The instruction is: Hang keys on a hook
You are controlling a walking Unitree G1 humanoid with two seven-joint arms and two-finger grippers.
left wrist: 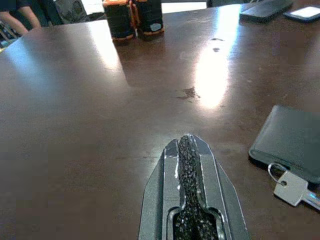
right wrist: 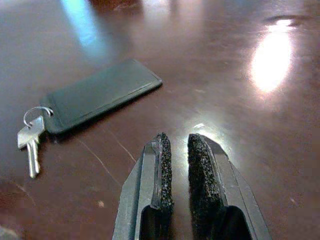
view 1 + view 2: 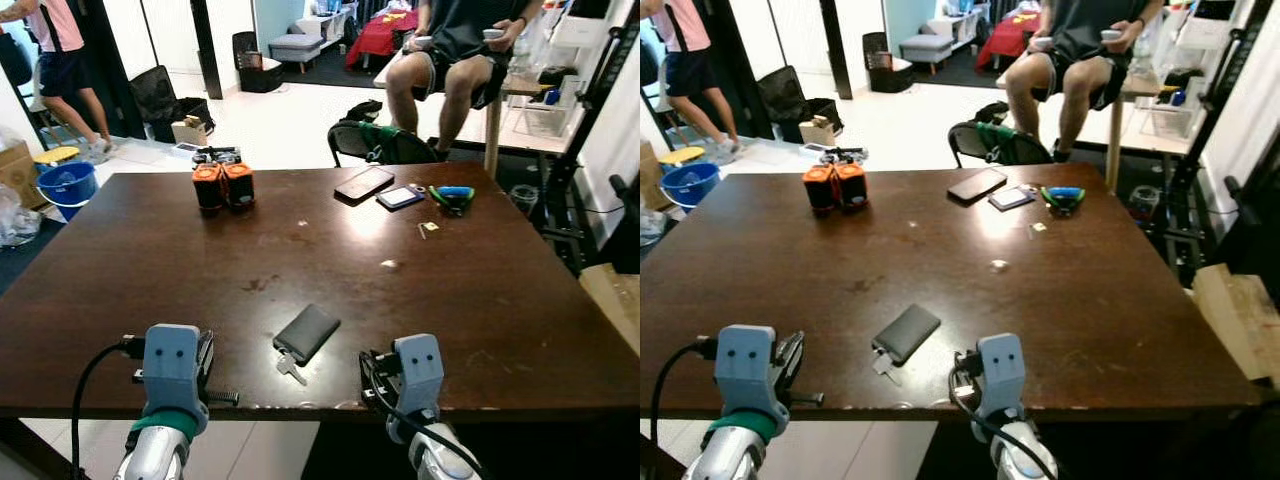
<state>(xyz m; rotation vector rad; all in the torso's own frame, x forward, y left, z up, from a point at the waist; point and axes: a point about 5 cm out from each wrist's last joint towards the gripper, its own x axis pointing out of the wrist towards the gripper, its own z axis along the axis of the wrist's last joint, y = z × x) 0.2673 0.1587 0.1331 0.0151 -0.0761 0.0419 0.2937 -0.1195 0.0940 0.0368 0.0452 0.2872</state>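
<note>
So nothing's grasped yet: keys (image 3: pixel 291 366) lie near-centre between both grippers, left gripper (image 1: pixel 189 150) pinched closed, right gripper (image 2: pixel 176 150) slightly parted; reaching comes next.

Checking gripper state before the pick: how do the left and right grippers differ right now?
Left gripper has its pads pressed shut; right gripper shows a narrow gap between its pads. The key case with its key lies to the left gripper's right, and to the right gripper's left. Both hover low at the table's near edge, holding nothing.

I saw a dark wooden table (image 3: pixel 150 270) carrying a black key pouch (image 3: pixel 307 332) with its key (image 3: pixel 291 369), two orange-black batteries (image 3: pixel 223 186), two phones (image 3: pixel 364 183) and blue-handled pliers (image 3: pixel 452 196).
</note>
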